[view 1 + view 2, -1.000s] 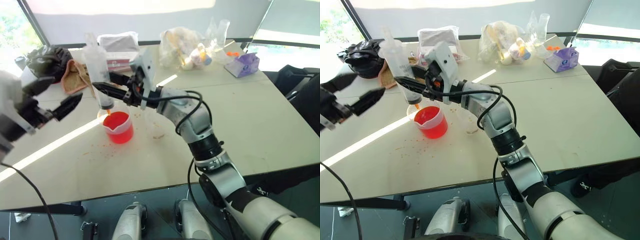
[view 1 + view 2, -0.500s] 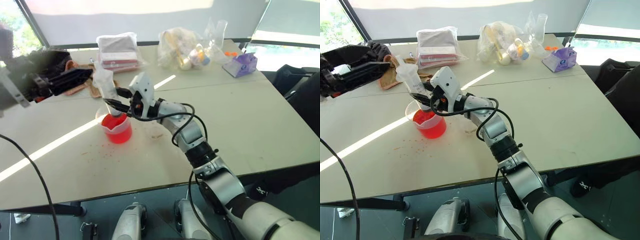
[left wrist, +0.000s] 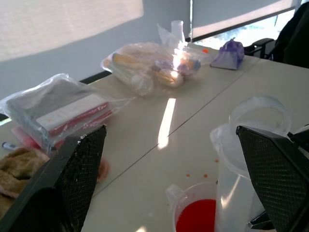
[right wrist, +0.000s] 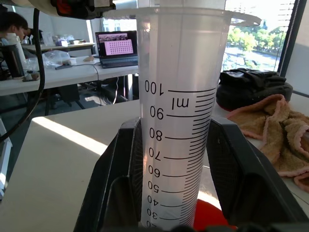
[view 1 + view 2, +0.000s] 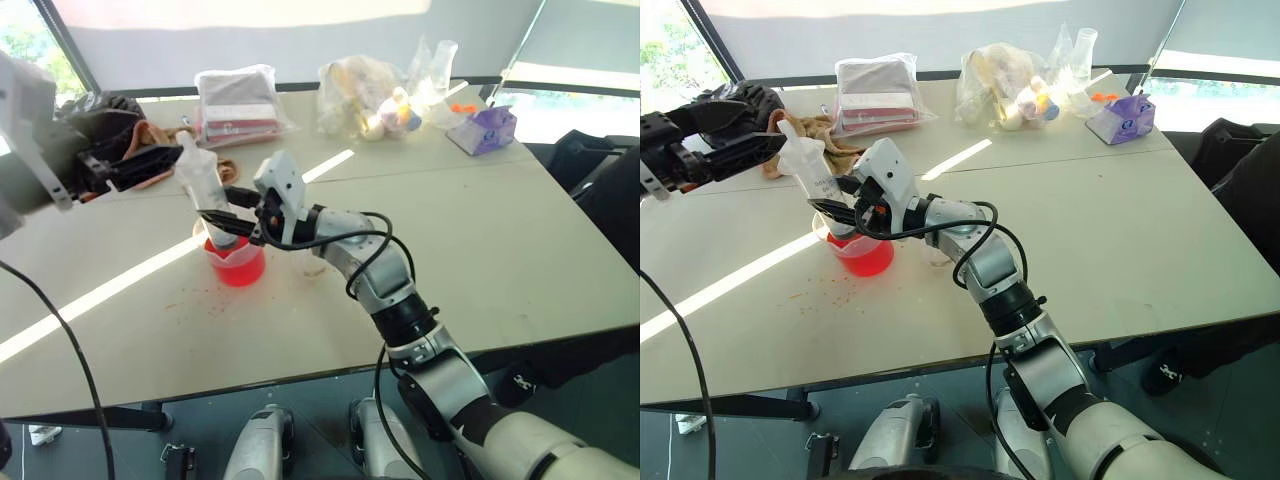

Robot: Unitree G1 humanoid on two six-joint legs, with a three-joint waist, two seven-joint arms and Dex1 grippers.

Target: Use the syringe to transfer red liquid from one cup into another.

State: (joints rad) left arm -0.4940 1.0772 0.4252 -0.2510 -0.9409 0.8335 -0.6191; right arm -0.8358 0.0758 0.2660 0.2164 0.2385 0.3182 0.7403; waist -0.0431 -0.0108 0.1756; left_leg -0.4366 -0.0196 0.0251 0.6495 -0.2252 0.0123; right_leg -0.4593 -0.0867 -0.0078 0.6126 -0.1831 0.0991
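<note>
My right gripper (image 5: 222, 222) is shut on the barrel of the large clear syringe (image 5: 203, 185), which stands tilted with its tip down inside the wide spouted cup (image 5: 237, 264) of red liquid (image 3: 195, 218). The right wrist view shows the marked barrel (image 4: 177, 116) clamped between the two fingers (image 4: 123, 174). My left gripper (image 5: 160, 166) is open and level, its tips close to the left of the syringe's white plunger top (image 5: 187, 142). A small clear cup (image 5: 936, 256) stands just right of the spouted one, partly behind my right arm.
At the back left lie a black bag (image 5: 100, 112) and a tan cloth (image 5: 825, 130). A wrapped packet (image 5: 236, 92), a bag of items (image 5: 365, 95), a purple tissue pack (image 5: 484, 128) and glassware stand along the far edge. Orange droplets (image 5: 825, 285) dot the table.
The right gripper lowered the syringe until its tip entered the cup of red liquid. The left gripper, still open, swung in toward the plunger top.
</note>
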